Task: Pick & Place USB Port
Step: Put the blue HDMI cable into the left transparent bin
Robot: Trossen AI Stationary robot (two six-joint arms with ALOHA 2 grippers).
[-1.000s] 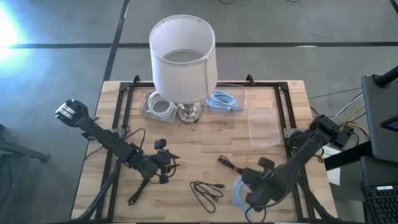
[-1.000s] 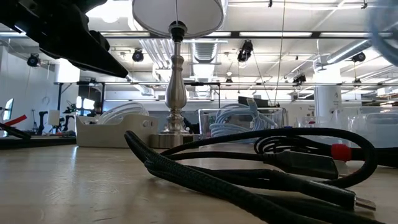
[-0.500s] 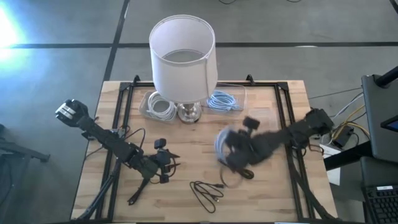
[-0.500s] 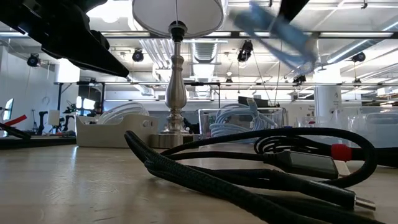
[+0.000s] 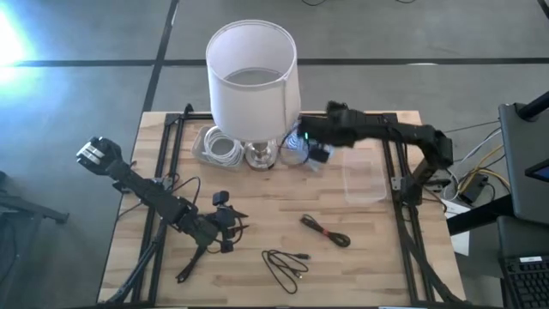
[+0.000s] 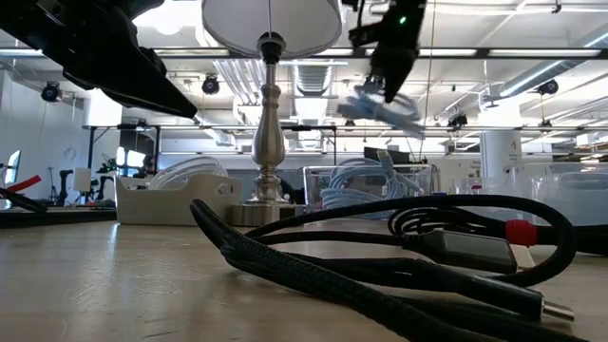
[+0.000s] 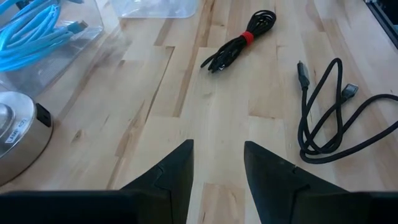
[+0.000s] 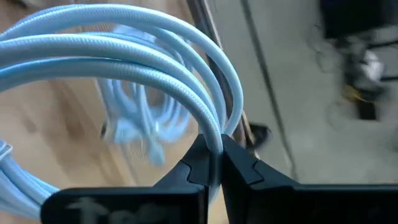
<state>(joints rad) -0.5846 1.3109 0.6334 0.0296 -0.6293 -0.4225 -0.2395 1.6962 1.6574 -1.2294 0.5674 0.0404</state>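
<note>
My right gripper is shut on a light-blue coiled cable, high above the clear tray of blue cables beside the lamp. In the low view the coil hangs below the gripper. My left gripper is open and empty near the table's front left; its fingers stand apart over bare wood. A black cable bundle with a red tie and a loose black cable lie flat on the table. My right gripper pinches several strands of the light-blue coil at one side of its loop between its two fingers. The coil hangs below the gripper, lifted clear of the table and tray.
A lamp with a white shade stands at the far middle, its base between a tray of white cables and the blue-cable tray. An empty clear tray lies at the right. Black frame rails run along the table's sides.
My right gripper has swept from the table's near right edge up and toward the far edge, carrying the light-blue coil clear of the table to above the blue-cable tray beside the lamp. It has stayed shut on the coil.
</note>
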